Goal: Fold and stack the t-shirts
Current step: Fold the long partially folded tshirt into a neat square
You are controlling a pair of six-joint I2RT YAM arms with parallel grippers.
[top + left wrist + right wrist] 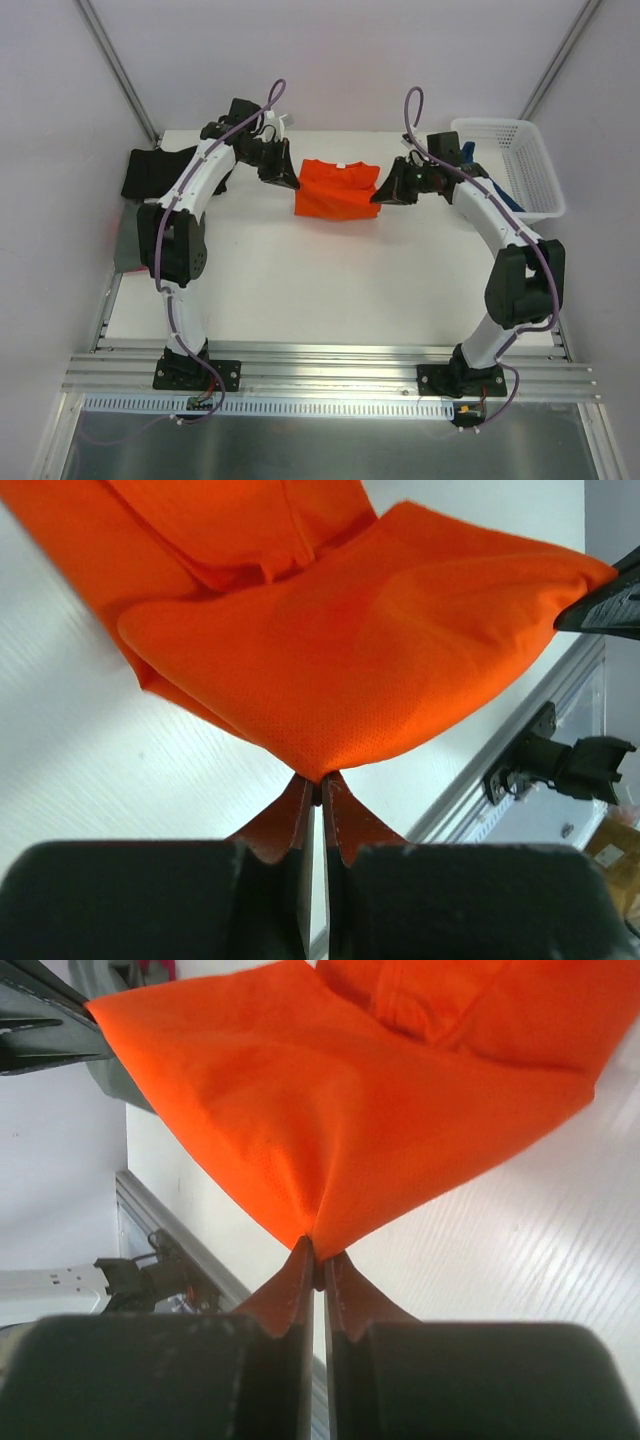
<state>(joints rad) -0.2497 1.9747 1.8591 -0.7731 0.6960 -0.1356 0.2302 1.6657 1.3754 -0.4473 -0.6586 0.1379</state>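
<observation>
An orange-red t-shirt [336,189] lies partly folded at the back middle of the white table [300,280]. My left gripper [289,181] is shut on its left edge; in the left wrist view the cloth [350,650] rises from my pinched gripper [319,781]. My right gripper [380,195] is shut on its right edge; in the right wrist view the cloth [330,1110] hangs from my closed gripper [317,1253]. A black t-shirt [152,172] lies at the back left. A blue t-shirt [500,190] hangs at the basket's edge.
A white mesh basket [515,165] stands at the back right. A grey cloth [126,245] hangs off the table's left edge. An aluminium rail [330,365] runs along the near edge. Grey walls close in the back and sides.
</observation>
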